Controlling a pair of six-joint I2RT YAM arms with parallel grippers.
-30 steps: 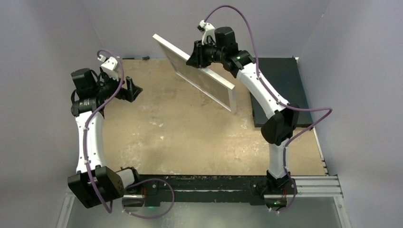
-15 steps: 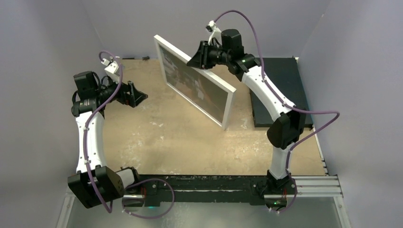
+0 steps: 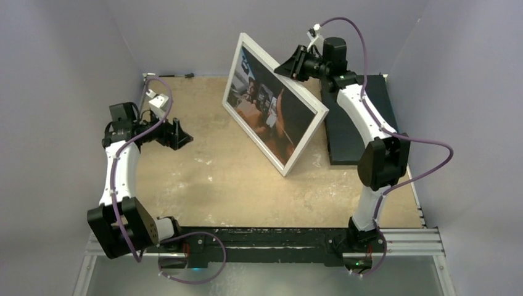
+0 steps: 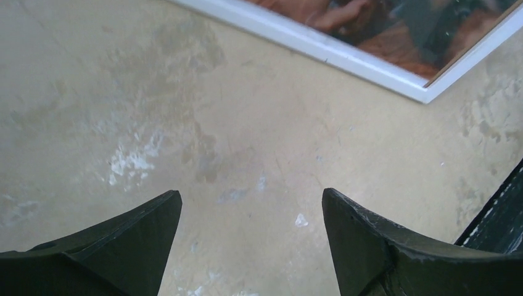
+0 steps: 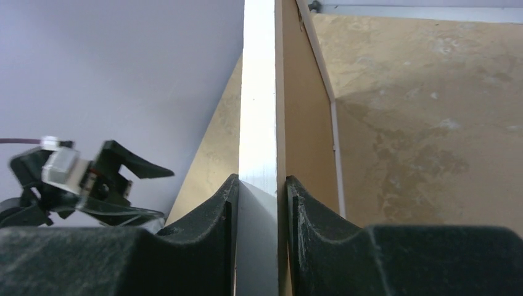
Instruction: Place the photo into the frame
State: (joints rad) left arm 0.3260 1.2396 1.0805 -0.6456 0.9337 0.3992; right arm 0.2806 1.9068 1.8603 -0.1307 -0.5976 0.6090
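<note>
The frame (image 3: 256,137), white-edged, stands steeply tilted at mid-table, its lower long edge down at the tabletop. The photo (image 3: 271,108), dark with orange-brown and white patches, shows inside it behind the pane. My right gripper (image 3: 295,63) is shut on the frame's upper edge; the right wrist view has the white edge and its wood back (image 5: 259,92) pinched between the fingers (image 5: 262,182). My left gripper (image 3: 180,134) hovers open left of the frame, nothing between its fingers (image 4: 251,197). The frame's near corner (image 4: 370,65) lies ahead of it.
A black rectangular mat (image 3: 364,117) lies flat at the right, behind the right arm. Purple walls close the table on the left, back and right. Bare tan tabletop (image 3: 234,185) spreads between the frame and the arm bases.
The right arm swung the frame round and rightward, so its front with the photo now faces the camera. The left gripper dropped lower, shifted slightly right and narrowed a little.
</note>
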